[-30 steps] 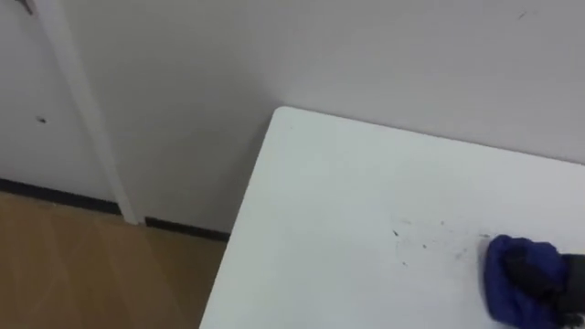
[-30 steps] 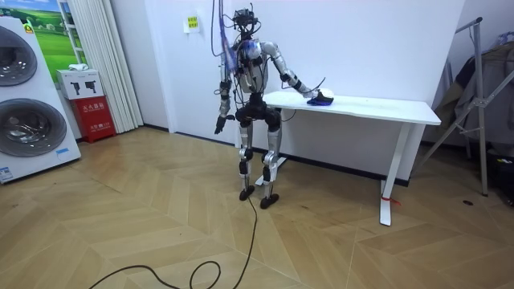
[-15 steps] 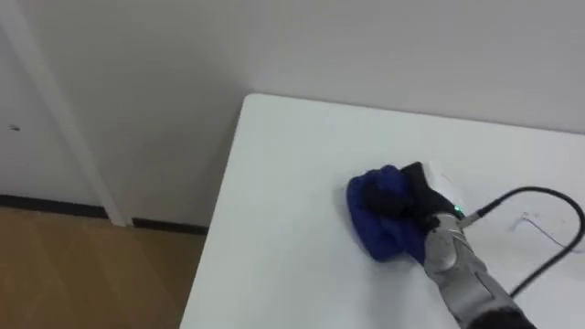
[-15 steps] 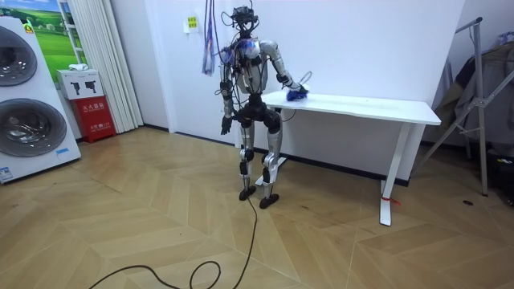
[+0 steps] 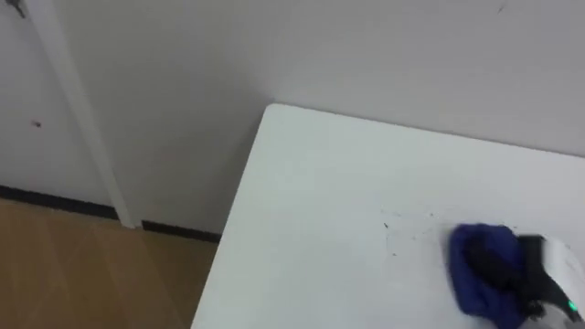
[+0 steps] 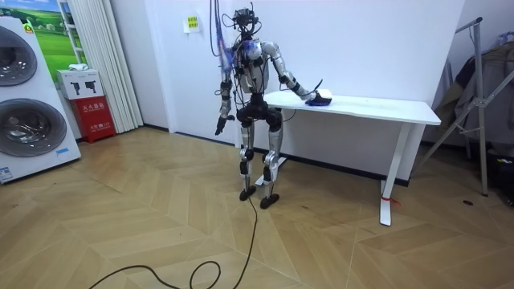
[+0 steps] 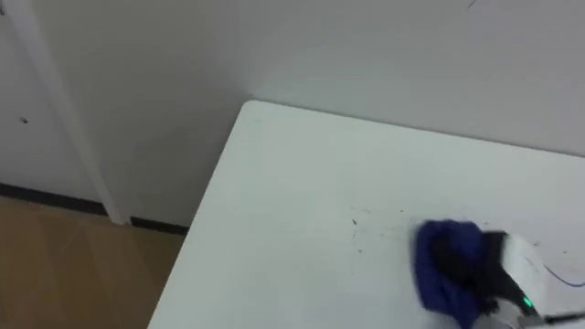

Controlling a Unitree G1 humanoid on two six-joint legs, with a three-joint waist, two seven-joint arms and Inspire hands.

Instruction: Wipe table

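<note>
smooth white table (image 5: 311, 201), crumpled blue cloth (image 5: 473, 265)

right hand (image 5: 537, 280) blurred on blue cloth (image 5: 470, 265) (grip unclear), left hand (image 6: 218, 127) too small

Table (image 5: 320, 201) smooth & matt, cloth (image 5: 466, 274) soft fabric, floor (image 5: 73, 265) wood

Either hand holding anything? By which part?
Right hand grips the cloth by its bunched right side, on the table. Left hand hangs at its side.
</note>
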